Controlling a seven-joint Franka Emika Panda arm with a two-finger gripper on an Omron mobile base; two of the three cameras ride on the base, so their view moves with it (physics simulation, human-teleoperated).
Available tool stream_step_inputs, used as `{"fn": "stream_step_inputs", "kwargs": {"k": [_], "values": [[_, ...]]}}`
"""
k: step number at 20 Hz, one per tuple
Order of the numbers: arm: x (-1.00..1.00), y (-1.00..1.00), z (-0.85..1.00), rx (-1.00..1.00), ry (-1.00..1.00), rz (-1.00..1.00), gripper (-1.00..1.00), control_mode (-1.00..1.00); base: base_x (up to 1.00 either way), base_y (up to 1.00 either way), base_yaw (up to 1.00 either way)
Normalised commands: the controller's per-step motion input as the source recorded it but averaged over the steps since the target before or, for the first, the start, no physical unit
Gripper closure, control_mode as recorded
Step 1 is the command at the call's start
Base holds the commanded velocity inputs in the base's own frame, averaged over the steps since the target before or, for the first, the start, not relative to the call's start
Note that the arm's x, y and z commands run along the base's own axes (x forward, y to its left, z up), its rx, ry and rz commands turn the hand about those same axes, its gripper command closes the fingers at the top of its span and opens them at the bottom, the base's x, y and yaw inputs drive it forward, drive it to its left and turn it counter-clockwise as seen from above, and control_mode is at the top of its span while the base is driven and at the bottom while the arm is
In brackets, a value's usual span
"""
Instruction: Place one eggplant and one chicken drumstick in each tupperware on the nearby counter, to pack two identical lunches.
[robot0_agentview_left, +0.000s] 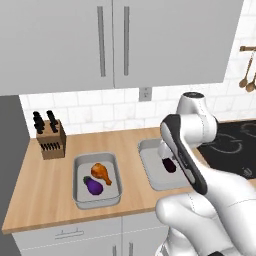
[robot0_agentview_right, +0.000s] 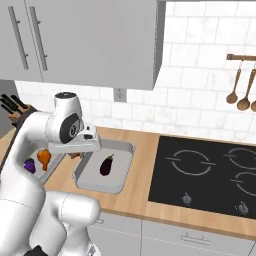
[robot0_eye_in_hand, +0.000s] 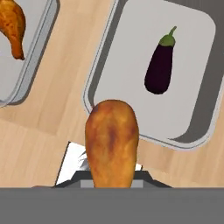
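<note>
While the jaws are clamped on a golden-brown chicken drumstick (robot0_eye_in_hand: 112, 142), that piece hangs in the hand view above the light-wood desk (robot0_eye_in_hand: 74, 78), at the near rim of a shallow grey rectangular tupperware tray (robot0_eye_in_hand: 105, 65), its rounded end just overlapping that rim. Inside this tray lies a dark purple eggplant with a green stem (robot0_eye_in_hand: 159, 66), flat on the tray floor and apart from the drumstick. In the right base view the same tray (robot0_agentview_right: 126, 165) sits just left of the black stovetop (robot0_agentview_right: 205, 172) with its eggplant (robot0_agentview_right: 106, 165) near the middle, and the white arm's gripper (robot0_agentview_right: 76, 155) hangs over the tray's left edge. Further left, a second alike grey tray (robot0_agentview_left: 80, 195) holds another orange-brown drumstick (robot0_agentview_left: 102, 173) and another purple eggplant (robot0_agentview_left: 93, 186), lying close together. Behind it, by the white tiled wall, stands a wooden knife block with black handles (robot0_agentview_left: 50, 137). Wooden spoons (robot0_agentview_right: 239, 95) hang on the wall above the stovetop.
</note>
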Motion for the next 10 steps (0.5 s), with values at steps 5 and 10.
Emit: {"fn": "stream_step_inputs", "kwargs": {"k": [5,10], "values": [[0.82,0.00,-0.98,-0.05,0.00,0.08,1.00,-1.00,0.00,0.00,0.00],[0.73,0.00,-0.64,-0.01,-0.03,0.10,1.00,-1.00,0.00,0.00,0.00]]}}
